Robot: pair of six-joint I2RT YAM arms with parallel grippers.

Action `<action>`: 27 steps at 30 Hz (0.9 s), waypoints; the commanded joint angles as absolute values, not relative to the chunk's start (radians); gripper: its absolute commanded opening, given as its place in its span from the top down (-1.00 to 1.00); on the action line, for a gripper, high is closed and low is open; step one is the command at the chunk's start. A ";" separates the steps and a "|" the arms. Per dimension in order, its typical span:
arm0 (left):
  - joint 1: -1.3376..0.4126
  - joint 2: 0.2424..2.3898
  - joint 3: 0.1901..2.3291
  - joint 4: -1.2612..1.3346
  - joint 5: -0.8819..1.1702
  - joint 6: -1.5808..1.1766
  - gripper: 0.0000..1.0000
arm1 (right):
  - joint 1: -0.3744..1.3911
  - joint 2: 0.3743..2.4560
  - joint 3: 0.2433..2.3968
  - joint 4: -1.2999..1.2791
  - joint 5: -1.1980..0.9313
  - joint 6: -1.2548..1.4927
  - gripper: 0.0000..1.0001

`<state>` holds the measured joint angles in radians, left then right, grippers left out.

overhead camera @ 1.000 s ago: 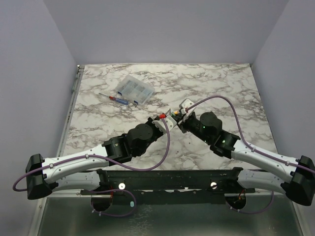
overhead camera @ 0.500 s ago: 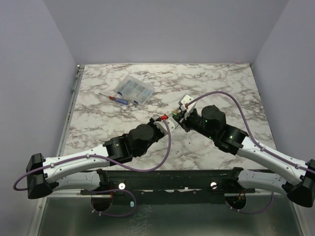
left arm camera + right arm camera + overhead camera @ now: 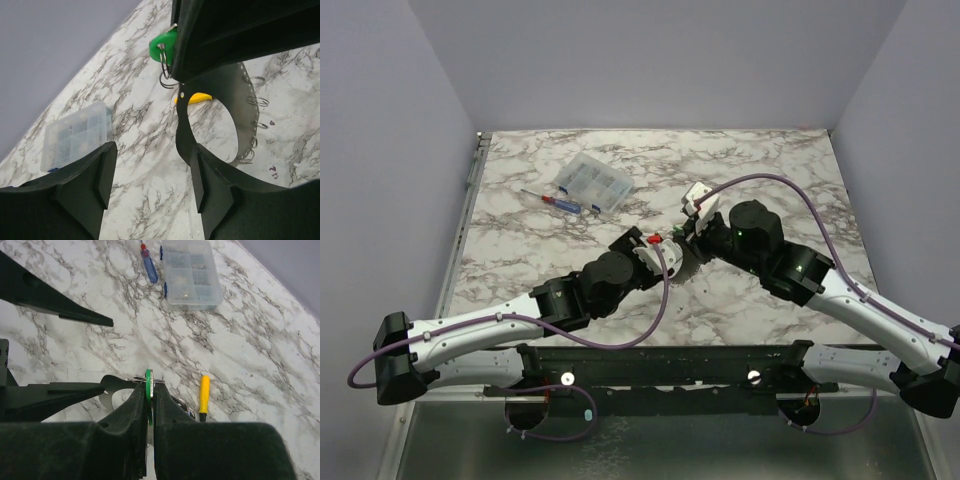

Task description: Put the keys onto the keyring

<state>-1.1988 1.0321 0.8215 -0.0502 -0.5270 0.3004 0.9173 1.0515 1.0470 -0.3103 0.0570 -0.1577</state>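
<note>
Clamping the green key [image 3: 148, 380] in my right pincer [image 3: 150, 390], left pincer [image 3: 147, 155] gaping empty, I'm judging threading needs the keyring [image 3: 246, 107] just beside it steadied.

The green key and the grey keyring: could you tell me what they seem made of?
The key: likely glossy green plastic head, given its even bright colour and sheen. The keyring: a thin matte grey band, probably metal, possibly plastic; it holds a smooth curve, with shiny wire rings along its edge.
</note>
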 commanded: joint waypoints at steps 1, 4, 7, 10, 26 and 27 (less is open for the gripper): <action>-1.182 0.997 0.827 -0.058 -0.564 0.310 -0.40 | 0.925 1.071 1.093 -0.360 0.037 -0.161 0.99; -1.147 0.987 0.836 -0.051 -0.647 0.293 -0.57 | 0.925 1.090 1.093 -0.359 0.048 -0.175 0.99; -1.096 0.978 0.841 -0.033 -0.741 0.263 -0.68 | 0.925 1.119 1.089 -0.339 0.062 -0.180 0.99; -1.057 0.964 0.835 -0.005 -0.844 0.247 -0.76 | 0.925 1.162 1.096 -0.318 0.066 -0.181 0.99; -0.923 0.873 0.814 0.044 -0.902 0.206 -0.78 | 0.925 1.383 1.274 -0.348 -0.051 -0.074 0.99; -0.919 0.872 0.814 0.044 -0.901 0.205 -0.77 | 0.925 1.402 1.293 -0.349 -0.058 -0.058 0.99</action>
<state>-0.9371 0.8940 0.8219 0.0216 -0.8875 0.2276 0.9173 1.3464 1.2236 -0.3485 -0.0025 -0.1169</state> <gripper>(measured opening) 0.889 0.101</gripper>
